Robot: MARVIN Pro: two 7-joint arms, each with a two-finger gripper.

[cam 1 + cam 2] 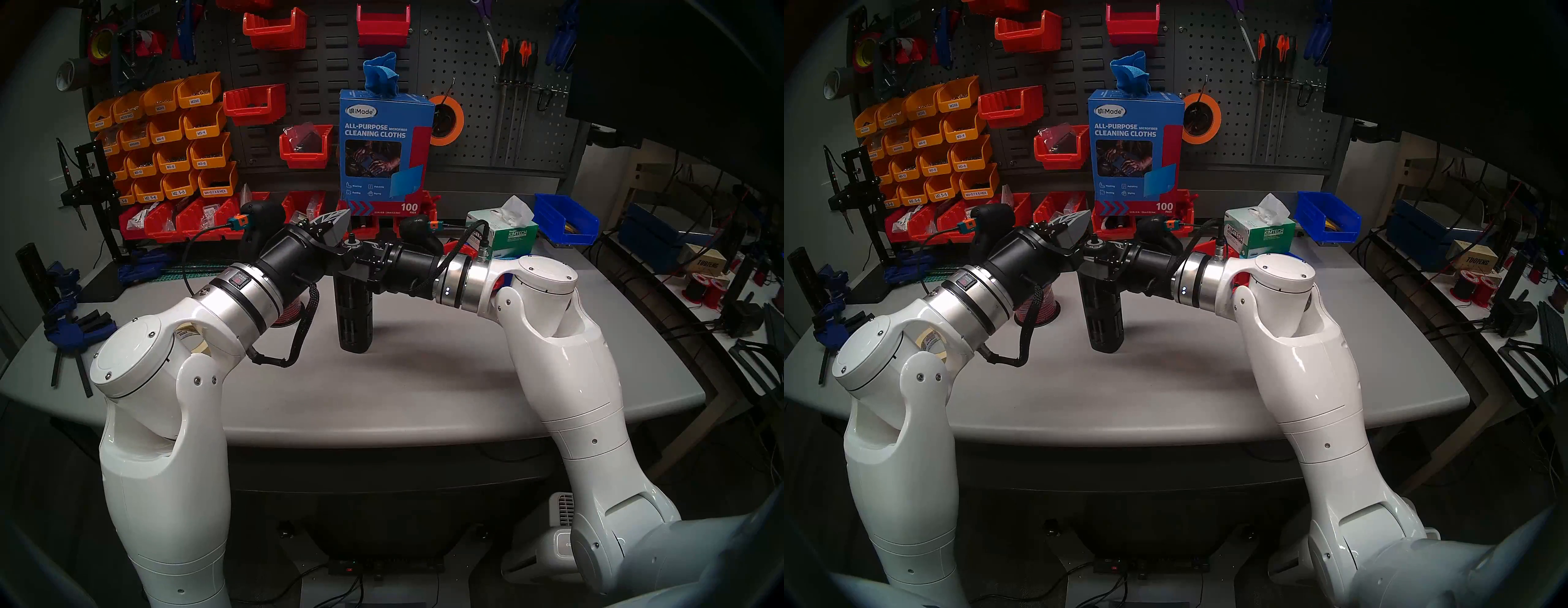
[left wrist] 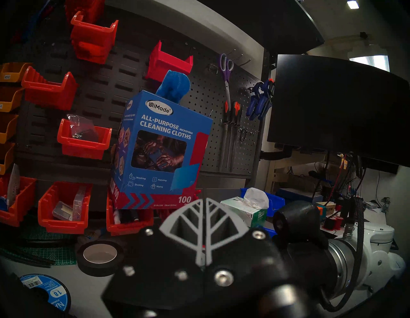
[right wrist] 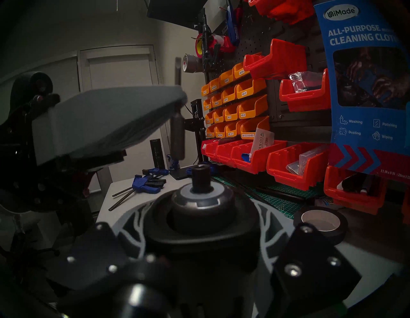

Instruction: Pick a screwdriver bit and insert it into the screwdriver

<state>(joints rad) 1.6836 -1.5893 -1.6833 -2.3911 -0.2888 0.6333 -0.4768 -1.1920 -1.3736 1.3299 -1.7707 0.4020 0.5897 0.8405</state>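
The screwdriver, a matte black slotted cylinder, stands upright on the grey table. My right gripper is shut around its upper body from the right. In the right wrist view the silver ring and black socket at its top sit between my right fingers. My left gripper is shut just left of and above the screwdriver top. It holds a slim dark bit upright, its lower end slightly above and left of the socket. The bit is hidden in the left wrist view, where the left fingers are pressed together.
A blue cleaning cloths box stands behind on red bins. A Kimtech tissue box and blue bin are at the back right. A black tape roll, a red wire spool and blue clamps lie at left.
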